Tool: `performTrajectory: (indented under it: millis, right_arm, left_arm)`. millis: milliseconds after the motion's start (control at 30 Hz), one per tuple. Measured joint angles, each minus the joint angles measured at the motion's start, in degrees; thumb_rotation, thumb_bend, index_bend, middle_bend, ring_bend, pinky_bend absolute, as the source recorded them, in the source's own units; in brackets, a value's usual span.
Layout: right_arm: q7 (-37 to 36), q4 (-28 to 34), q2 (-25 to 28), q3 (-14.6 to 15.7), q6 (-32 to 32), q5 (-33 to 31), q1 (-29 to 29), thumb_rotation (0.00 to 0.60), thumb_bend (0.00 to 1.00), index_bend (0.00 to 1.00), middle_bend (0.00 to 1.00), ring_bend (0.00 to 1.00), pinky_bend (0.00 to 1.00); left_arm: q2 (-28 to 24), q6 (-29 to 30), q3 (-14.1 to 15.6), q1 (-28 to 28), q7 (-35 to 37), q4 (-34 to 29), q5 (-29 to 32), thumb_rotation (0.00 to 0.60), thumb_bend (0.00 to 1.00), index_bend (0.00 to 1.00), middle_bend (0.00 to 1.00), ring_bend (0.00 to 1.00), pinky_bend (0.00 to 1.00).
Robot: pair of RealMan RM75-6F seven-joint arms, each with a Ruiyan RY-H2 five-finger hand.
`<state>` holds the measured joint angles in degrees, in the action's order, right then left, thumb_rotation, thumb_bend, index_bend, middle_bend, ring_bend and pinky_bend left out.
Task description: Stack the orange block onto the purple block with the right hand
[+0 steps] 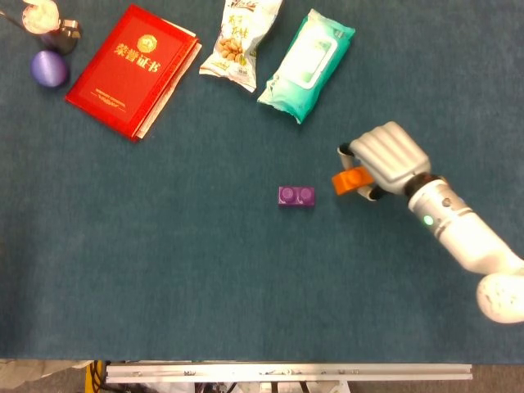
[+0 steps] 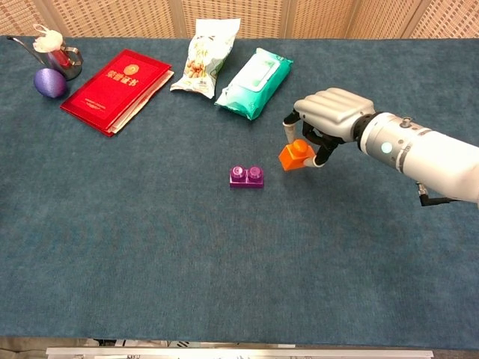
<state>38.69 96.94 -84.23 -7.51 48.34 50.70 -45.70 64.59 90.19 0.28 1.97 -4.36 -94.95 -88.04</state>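
A purple block (image 1: 295, 196) (image 2: 246, 176) with two studs lies flat on the blue cloth near the table's middle. My right hand (image 1: 387, 158) (image 2: 329, 115) holds the orange block (image 1: 351, 181) (image 2: 296, 156) between thumb and fingers, lifted off the cloth. The orange block hangs just right of the purple block, with a small gap between them. My left hand shows in neither view.
Along the far edge lie a red booklet (image 1: 131, 69) (image 2: 117, 88), a snack bag (image 1: 241, 41) (image 2: 205, 57) and a teal wipes pack (image 1: 307, 63) (image 2: 254, 83). A purple egg (image 1: 48, 69) (image 2: 49, 81) and a small metal cup (image 1: 52, 31) sit at the far left corner.
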Motion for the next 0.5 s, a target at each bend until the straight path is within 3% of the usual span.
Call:
performTrajectory:
  millis: [500]
  right_arm:
    - [8.07, 5.01, -5.37, -0.86, 10.46, -14.72, -5.87, 0.6, 0.2, 0.64, 0.91, 0.92, 0.99]
  left_arm:
    - [0.01, -0.71, 0.68, -0.44, -0.56, -0.24, -1.4, 0.6, 0.29, 0.28, 0.26, 0.2, 0.1]
